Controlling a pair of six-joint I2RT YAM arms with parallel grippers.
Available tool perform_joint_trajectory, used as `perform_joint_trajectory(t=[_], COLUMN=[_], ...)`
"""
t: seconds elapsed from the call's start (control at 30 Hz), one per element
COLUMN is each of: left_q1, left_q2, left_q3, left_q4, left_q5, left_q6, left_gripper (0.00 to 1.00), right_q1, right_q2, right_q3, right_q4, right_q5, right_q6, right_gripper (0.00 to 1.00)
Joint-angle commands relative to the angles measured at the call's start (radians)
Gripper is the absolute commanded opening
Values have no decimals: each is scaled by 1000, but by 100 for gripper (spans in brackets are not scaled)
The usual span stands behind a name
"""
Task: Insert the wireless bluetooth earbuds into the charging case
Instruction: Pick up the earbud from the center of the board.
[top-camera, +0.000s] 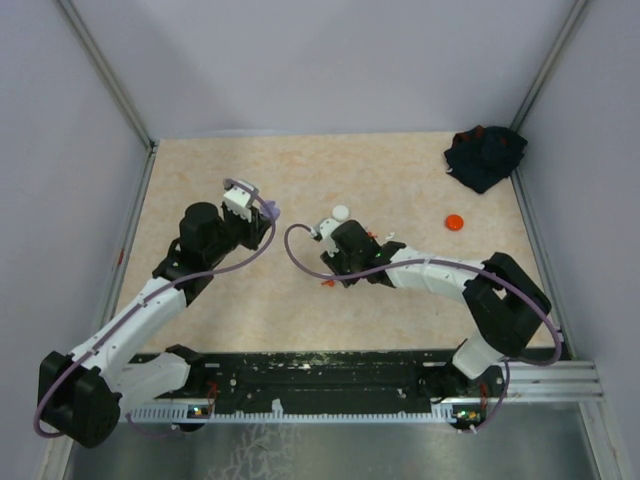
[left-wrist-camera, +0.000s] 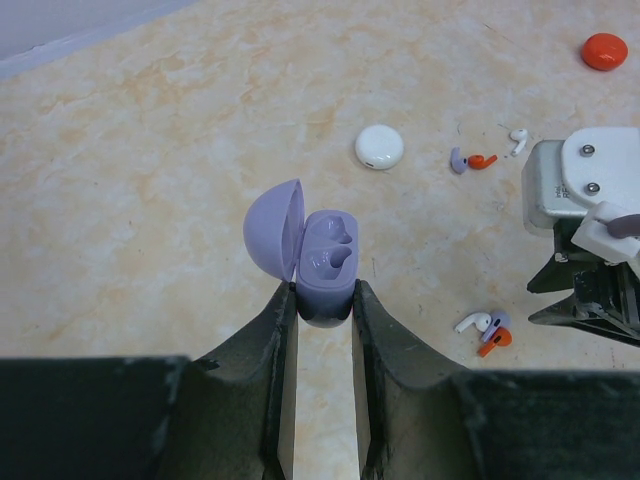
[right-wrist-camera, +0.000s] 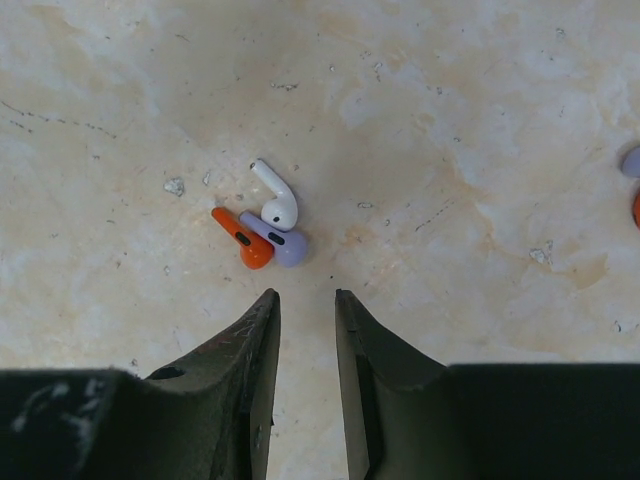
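Left wrist view: the left gripper (left-wrist-camera: 325, 300) is clamped on the lavender charging case (left-wrist-camera: 328, 255), one finger pressed to each side of its near end. The case's lid stands swung open to the left and both moulded wells look bare. Beyond it on the table (left-wrist-camera: 180, 150) lie a round white case (left-wrist-camera: 380, 147) and, far off at the right, an orange disc (left-wrist-camera: 604, 51). A second trio of earbuds (left-wrist-camera: 483, 160) – purple, orange and white – lies scattered just right of the white case. In the right wrist view the right gripper (right-wrist-camera: 305, 297) has its jaws only a narrow gap apart, with nothing between them. Just ahead of its fingertips, slightly left, three earbuds lie bunched together on the table: a white earbud (right-wrist-camera: 277, 200), an orange earbud (right-wrist-camera: 243, 238) and a purple earbud (right-wrist-camera: 277, 243), the purple touching the other two. None sits in the case. From the top view a crumpled black cloth (top-camera: 485, 155) fills the far right corner.
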Motion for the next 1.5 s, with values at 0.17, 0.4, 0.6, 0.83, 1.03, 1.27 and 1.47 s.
perform_joint_trajectory(t=[0.17, 0.4, 0.6, 0.83, 1.03, 1.27, 1.47], left_q1=[15, 22, 24, 30, 34, 40, 47], left_q2=[-25, -22, -20, -17, -18, -21, -38], left_q3=[19, 19, 19, 18, 19, 18, 2], left_q4=[34, 37, 40, 44, 45, 49, 83], left_q5=[28, 46, 56, 74, 84, 93, 140], left_q6=[-21, -24, -26, -31, -35, -36, -34], left_gripper=[1, 1, 1, 1, 1, 1, 1], right_q1=[-4, -1, 4, 5, 6, 7, 6], right_q2=[57, 93, 142, 174, 176, 158, 110], right_q3=[4, 18, 34, 58, 69, 73, 60], right_q4=[80, 95, 98, 91, 92, 52, 4], right_q5=[1, -5, -28, -40, -48, -24, 9], right_q6=[-2, -13, -20, -31, -37, -45, -46], right_gripper=[28, 28, 30, 33, 34, 21, 12])
